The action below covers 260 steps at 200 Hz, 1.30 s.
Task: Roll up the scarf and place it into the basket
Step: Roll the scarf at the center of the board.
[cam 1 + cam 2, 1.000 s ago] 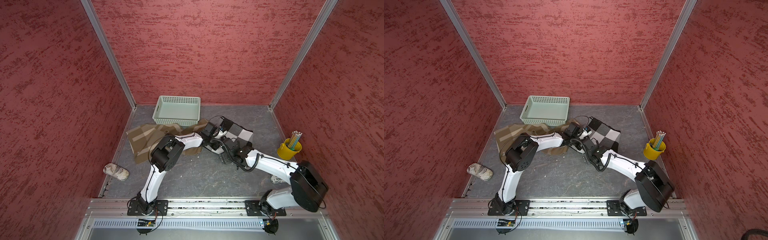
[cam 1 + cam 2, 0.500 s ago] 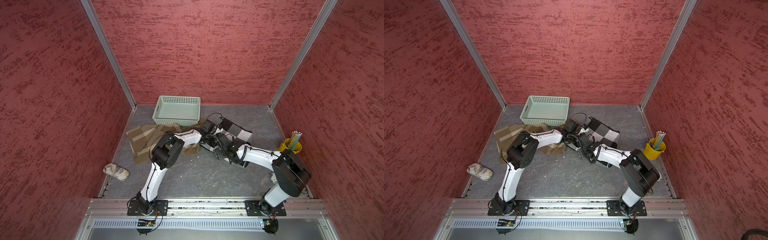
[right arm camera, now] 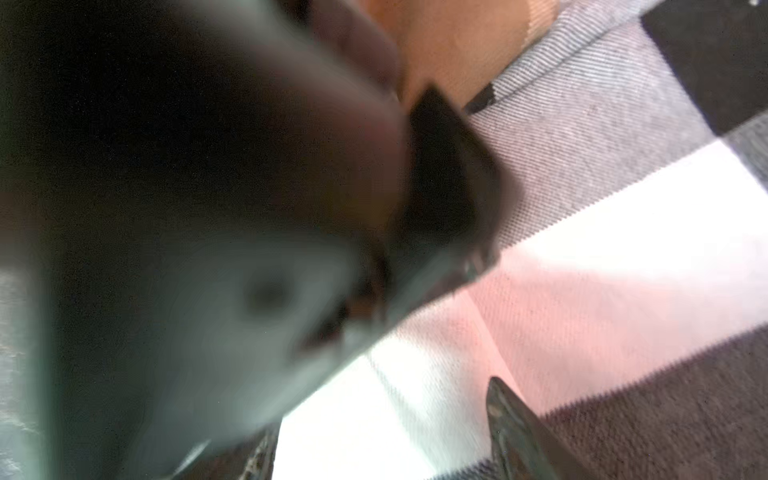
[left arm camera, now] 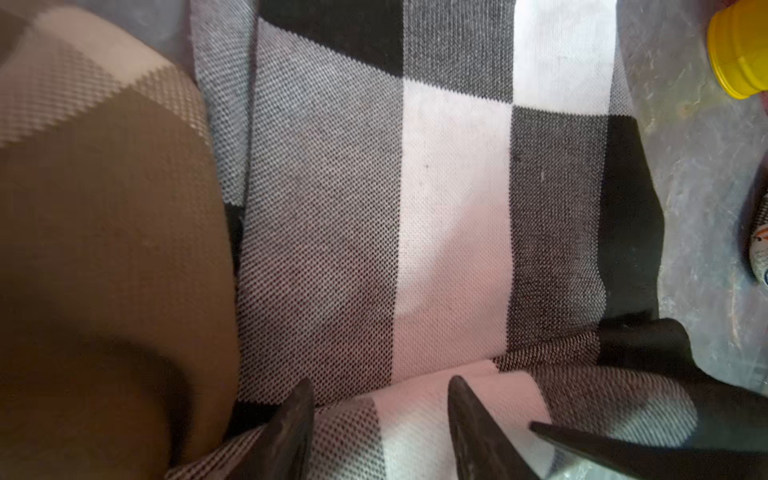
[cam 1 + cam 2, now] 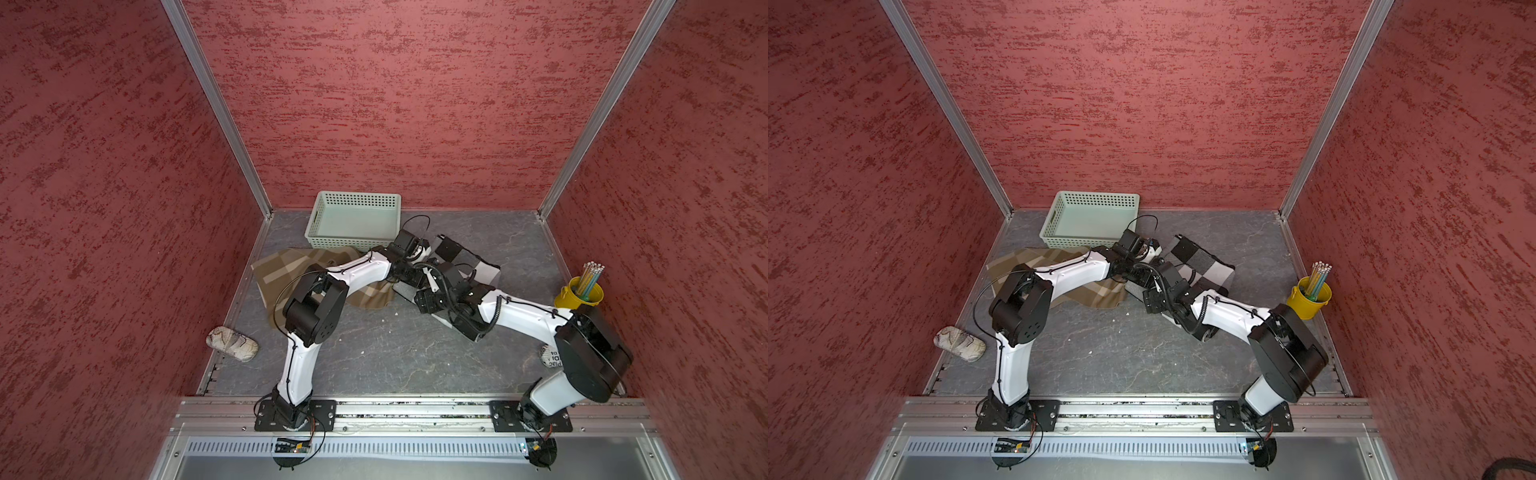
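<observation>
Since a second ago, we are seeing the left gripper [image 4: 380, 415] going from pinched to spread, its fingers now straddling a folded edge of the checked scarf [image 5: 1204, 262]. The right gripper [image 3: 380, 411] is standing wide apart over the same cloth, gripping nothing. The scarf is lying outside the basket [image 5: 349, 243], just beside it, touching a brown plaid cloth [image 5: 286, 266].

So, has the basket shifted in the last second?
No. The basket sits where it was, close to the rear wall, same gap to the left corner post.
</observation>
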Each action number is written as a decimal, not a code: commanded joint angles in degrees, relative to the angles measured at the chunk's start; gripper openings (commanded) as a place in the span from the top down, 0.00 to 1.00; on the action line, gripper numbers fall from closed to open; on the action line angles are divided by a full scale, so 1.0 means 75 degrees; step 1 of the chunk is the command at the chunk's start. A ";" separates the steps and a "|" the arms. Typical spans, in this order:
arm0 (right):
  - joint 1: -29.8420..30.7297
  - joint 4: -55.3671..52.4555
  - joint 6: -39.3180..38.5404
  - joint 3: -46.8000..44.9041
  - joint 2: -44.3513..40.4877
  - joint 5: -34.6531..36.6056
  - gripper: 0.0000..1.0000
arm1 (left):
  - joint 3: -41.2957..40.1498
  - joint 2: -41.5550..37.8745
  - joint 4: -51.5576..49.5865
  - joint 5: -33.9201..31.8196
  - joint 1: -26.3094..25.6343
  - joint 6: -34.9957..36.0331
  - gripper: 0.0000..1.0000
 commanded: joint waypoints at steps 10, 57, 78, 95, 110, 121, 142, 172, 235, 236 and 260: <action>-0.0229 -0.2920 0.1809 -0.1019 0.0082 0.1217 0.22 | -0.0087 -0.0797 0.1033 -0.0207 0.0314 -0.0168 0.49; -0.0229 -0.2654 0.2239 -0.1270 -0.0176 0.1576 0.24 | 0.0017 -0.0027 0.1340 -0.0131 0.0169 -0.0188 0.57; -0.0229 -0.2658 0.2087 -0.1182 -0.0019 0.1531 0.24 | 0.0081 0.0023 0.1350 -0.0139 0.0069 -0.0272 0.57; -0.0229 -0.2662 0.1859 -0.1075 0.0114 0.1383 0.30 | 0.0127 -0.0132 0.1305 -0.0193 0.0096 -0.0369 0.57; -0.0235 -0.2714 0.1740 -0.0945 0.0200 0.0952 0.58 | 0.0129 -0.0412 0.1098 -0.0408 0.0188 -0.0504 0.57; -0.0229 -0.2652 0.1685 -0.0910 0.0159 0.0313 0.70 | 0.0036 -0.0751 0.0916 -0.0634 0.0294 -0.0624 0.57; -0.0224 -0.1864 0.2030 -0.1136 -0.0252 -0.1514 0.80 | -0.0472 -0.1698 0.0839 -0.1127 0.0417 -0.0682 0.57; -0.0229 -0.0094 0.2971 -0.1406 -0.0272 -0.3584 0.85 | -0.1667 -0.3077 0.1001 -0.1059 0.0422 -0.0674 0.57; -0.0242 -0.0340 0.2607 -0.0682 0.0853 -0.3783 0.82 | -0.3119 -0.2606 0.1951 0.0637 -0.0435 -0.1251 0.74; -0.0242 -0.0361 0.2610 -0.0680 0.0848 -0.3770 0.81 | -0.3113 -0.2570 0.1953 0.0640 -0.0436 -0.1265 0.74; -0.0285 -0.0511 0.2498 -0.0793 0.0592 -0.3599 0.75 | -0.3162 -0.1995 0.2158 0.0643 -0.0330 -0.1607 0.76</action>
